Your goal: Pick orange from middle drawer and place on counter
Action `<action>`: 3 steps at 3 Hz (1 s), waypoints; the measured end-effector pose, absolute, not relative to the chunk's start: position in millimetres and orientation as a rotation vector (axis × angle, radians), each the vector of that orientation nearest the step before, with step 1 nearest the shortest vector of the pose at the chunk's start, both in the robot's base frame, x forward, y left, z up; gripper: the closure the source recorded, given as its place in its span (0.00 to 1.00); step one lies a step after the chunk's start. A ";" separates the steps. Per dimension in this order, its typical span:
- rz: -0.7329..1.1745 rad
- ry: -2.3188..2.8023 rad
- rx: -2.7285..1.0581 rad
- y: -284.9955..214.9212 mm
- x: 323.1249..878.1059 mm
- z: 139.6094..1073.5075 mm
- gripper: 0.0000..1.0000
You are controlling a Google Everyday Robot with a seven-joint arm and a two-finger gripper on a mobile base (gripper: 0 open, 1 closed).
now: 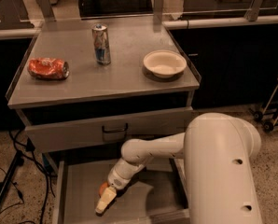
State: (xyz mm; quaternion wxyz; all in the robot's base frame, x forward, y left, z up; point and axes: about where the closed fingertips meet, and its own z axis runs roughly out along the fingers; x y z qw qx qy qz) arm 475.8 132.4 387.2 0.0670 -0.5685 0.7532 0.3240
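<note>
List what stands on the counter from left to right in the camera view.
Crushed red can → can → white bowl. The gripper is lower down, in the middle drawer, next to the orange.

Brushed matt grey metal on counter (83,85) – middle drawer (153,195) same dull metal; gripper (106,199) smooth pale plastic, low in drawer beside smooth-skinned orange (102,188); red can crinkled glossy metal
</note>
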 end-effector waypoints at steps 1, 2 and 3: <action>0.977 2.271 -1.714 132.4 475.8 387.2 0.42; 0.977 2.271 -1.714 132.5 475.8 387.2 0.66; 0.977 2.271 -1.714 132.5 475.7 387.1 0.89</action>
